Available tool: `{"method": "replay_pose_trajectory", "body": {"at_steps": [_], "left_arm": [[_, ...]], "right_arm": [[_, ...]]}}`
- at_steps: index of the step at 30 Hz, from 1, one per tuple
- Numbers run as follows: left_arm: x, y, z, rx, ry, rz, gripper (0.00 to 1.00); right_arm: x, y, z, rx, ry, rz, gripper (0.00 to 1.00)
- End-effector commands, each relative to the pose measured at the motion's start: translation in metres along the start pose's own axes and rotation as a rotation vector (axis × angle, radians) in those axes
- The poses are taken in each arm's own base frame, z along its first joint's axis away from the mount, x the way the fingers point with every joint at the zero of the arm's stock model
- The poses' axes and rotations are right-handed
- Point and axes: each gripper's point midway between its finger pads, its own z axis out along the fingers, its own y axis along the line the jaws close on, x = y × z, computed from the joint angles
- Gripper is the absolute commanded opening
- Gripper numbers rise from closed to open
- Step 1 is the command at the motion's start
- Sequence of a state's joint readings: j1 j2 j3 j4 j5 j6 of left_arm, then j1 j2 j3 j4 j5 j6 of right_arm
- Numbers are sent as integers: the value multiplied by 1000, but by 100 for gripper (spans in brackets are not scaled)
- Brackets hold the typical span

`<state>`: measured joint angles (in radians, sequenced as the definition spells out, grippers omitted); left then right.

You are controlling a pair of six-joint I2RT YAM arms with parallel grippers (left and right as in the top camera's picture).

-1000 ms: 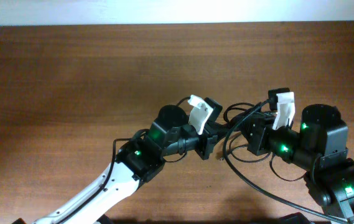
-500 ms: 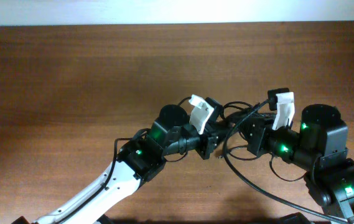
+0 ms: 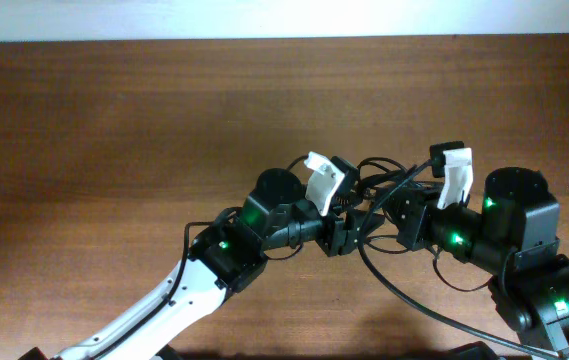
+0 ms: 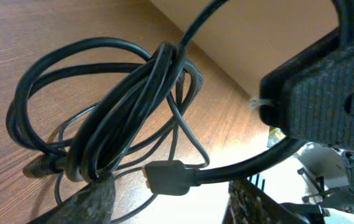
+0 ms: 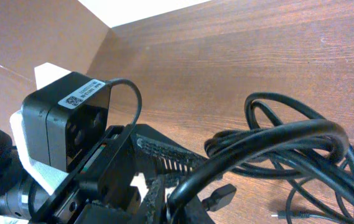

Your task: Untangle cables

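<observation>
The cables (image 4: 105, 112) are thin black cords wound into one knotted bundle of loops held above the wooden table (image 3: 114, 130); in the overhead view the cables (image 3: 376, 175) lie between the two arms. My left gripper (image 4: 173, 210) is open, and a black plug (image 4: 170, 177) on a thicker cord hangs free between its fingers (image 4: 89, 202). My right gripper (image 5: 173, 208) is shut on one cord of the cables (image 5: 288, 140) and lifts it off the table. Seen from overhead, the left gripper (image 3: 356, 228) and right gripper (image 3: 392, 215) face each other closely.
The left arm's wrist camera block (image 5: 65, 124) stands right in front of my right gripper. A loose plug (image 5: 217, 198) and a small silver-tipped plug (image 5: 282, 215) hang in the air by the bundle. A pale wall (image 3: 284, 18) borders the table's far edge.
My left gripper has opened its jaws and let go of the cord it held. The loops have shifted slightly towards the far side. The right gripper keeps its grip in place.
</observation>
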<state>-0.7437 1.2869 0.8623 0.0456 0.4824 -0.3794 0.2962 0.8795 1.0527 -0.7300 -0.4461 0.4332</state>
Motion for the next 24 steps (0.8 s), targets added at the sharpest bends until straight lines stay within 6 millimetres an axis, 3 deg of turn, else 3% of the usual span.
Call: {"method": "replay_pose_trajectory", "body": {"at_steps": [1,3,4,7,12,17,19,20,24], "left_arm": [[0,19,0,-110,-9,-6,63],[2,35,-2,-200,-9,-18,68],[5,42,-4,-237,-5,-24,80],[10,53,-7,-296,8,-34,82],[7,49,-8,-279,2,-19,80],[-1,17,-2,-106,-2,145,80],[-4,16,-2,-103,-13,170,82],[-5,16,-2,-102,-16,193,92],[-5,15,-1,-99,-11,268,92]], "right_arm": [[-5,10,-6,-29,-22,-37,4],[-5,10,-6,-29,-22,-37,4],[-5,10,-6,-29,-22,-37,4],[-5,10,-6,-29,-22,-41,4],[-4,9,-6,-28,-20,-54,4],[-4,9,-6,-28,-20,-54,4],[-4,9,-6,-29,-20,-54,4],[-4,9,-6,-29,-19,-54,4],[-4,10,-6,-32,-18,-54,4]]}}
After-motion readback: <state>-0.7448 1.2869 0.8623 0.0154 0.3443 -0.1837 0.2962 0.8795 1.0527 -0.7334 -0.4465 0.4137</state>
